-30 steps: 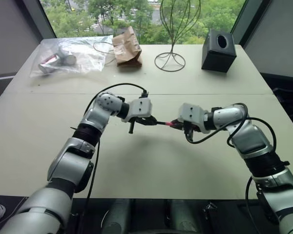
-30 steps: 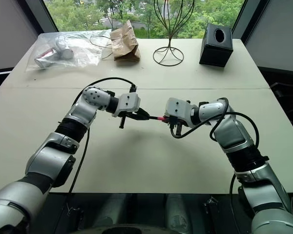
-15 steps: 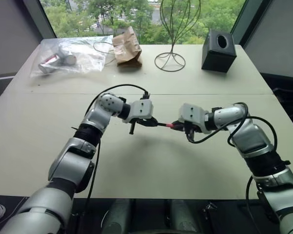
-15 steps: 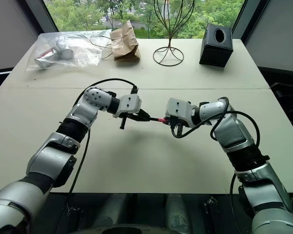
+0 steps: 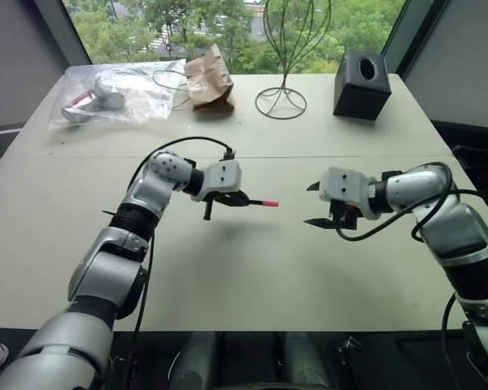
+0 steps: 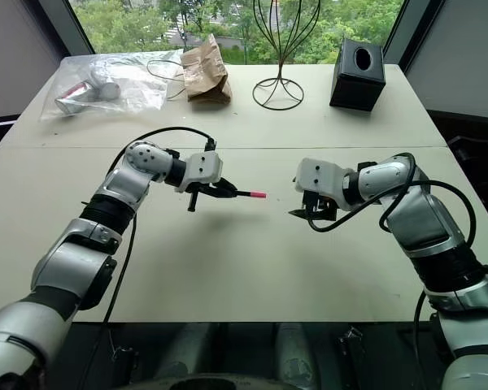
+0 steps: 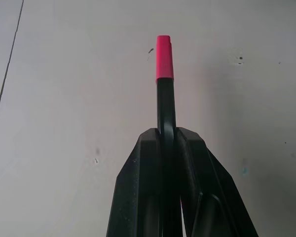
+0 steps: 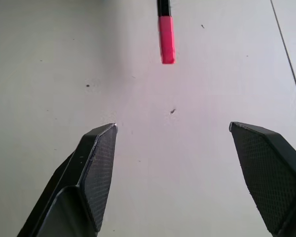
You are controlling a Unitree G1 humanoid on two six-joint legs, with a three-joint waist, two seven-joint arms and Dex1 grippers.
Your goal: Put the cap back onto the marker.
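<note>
My left gripper [image 5: 242,200] is shut on the thin dark marker [image 7: 166,103], held above the table and pointing toward the right arm. The red cap [image 5: 270,203] sits on the marker's free end, seen up close in the left wrist view as the cap [image 7: 164,57]. My right gripper [image 5: 309,205] hangs a short way to the right of the cap, apart from it, with its jaws wide open and nothing between them. In the right wrist view the cap [image 8: 166,39] lies ahead of the gripper [image 8: 171,129], beyond its fingertips.
Along the table's far edge lie a clear plastic bag [image 5: 118,89], a brown paper bag [image 5: 210,77], a wire stand [image 5: 281,97] and a black box [image 5: 362,73]. A seam [image 5: 81,150] crosses the tabletop behind the arms.
The right gripper opened, let go of the cap and drew back to the right. The left gripper shifted slightly left with the marker, the cap staying on its end.
</note>
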